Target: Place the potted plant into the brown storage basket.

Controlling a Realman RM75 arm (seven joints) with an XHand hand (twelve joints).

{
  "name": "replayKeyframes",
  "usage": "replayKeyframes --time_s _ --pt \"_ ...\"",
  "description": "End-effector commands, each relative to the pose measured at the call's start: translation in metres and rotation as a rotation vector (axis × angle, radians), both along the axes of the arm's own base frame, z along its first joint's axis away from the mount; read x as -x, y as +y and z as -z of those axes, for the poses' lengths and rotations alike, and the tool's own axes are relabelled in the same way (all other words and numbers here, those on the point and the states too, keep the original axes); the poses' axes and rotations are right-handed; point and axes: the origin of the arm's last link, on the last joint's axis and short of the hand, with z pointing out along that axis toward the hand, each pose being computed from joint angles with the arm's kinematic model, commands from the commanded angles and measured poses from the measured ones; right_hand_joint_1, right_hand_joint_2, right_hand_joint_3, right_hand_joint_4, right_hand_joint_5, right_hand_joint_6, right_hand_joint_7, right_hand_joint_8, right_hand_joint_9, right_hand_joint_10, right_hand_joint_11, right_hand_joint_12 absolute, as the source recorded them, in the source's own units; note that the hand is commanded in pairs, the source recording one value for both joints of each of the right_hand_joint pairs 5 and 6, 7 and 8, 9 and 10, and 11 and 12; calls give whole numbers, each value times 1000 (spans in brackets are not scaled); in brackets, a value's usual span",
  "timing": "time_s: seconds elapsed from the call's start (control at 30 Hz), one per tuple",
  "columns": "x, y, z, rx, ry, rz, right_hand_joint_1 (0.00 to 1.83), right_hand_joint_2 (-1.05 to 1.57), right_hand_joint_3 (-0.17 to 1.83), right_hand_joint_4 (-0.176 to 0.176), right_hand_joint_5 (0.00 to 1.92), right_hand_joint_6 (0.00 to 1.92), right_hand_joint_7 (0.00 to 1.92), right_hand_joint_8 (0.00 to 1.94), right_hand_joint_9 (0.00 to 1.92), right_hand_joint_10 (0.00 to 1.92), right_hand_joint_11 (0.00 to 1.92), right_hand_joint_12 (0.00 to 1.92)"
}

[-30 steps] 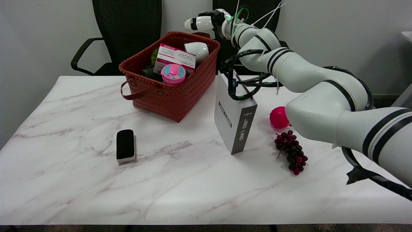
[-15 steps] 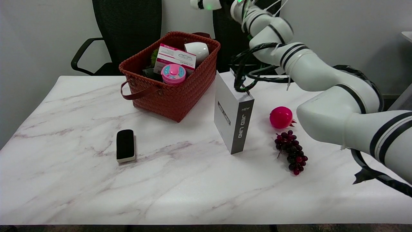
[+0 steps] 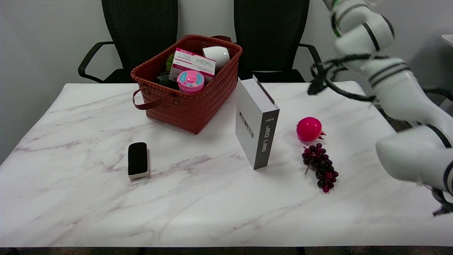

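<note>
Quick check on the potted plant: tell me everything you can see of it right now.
The potted plant lies tipped on its side in the far part of the brown storage basket. Its pot looks smooth, white and glossy, rounded, leaning by the back rim. Spiky green foliage pokes out to the left behind a pink-and-white box, which covers its middle. A pink-lidded jar sits nearer. No hand touches it.

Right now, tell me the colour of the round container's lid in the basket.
Pink, on the round container in the basket; head view.
</note>
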Motion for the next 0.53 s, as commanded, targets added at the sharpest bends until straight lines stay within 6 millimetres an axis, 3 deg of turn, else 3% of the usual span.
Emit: replayKeyframes --time_s 0.03,0.13,0.23,0.37,0.53 --pt "87 280 -139 411 125 107 1149 443 811 0 708 708 995 995 914 914 816 816" --pt "125 308 -142 471 124 162 1139 389 838 0 750 750 963 963 865 865 824 824" --pt "146 325 -141 541 155 201 1134 373 836 0 779 779 951 951 858 858 825 825" --pt "161 340 -143 598 197 253 1134 326 847 0 745 745 968 968 879 879 753 753" --pt "167 341 -151 617 266 298 1140 242 873 0 710 710 949 949 856 856 726 726"
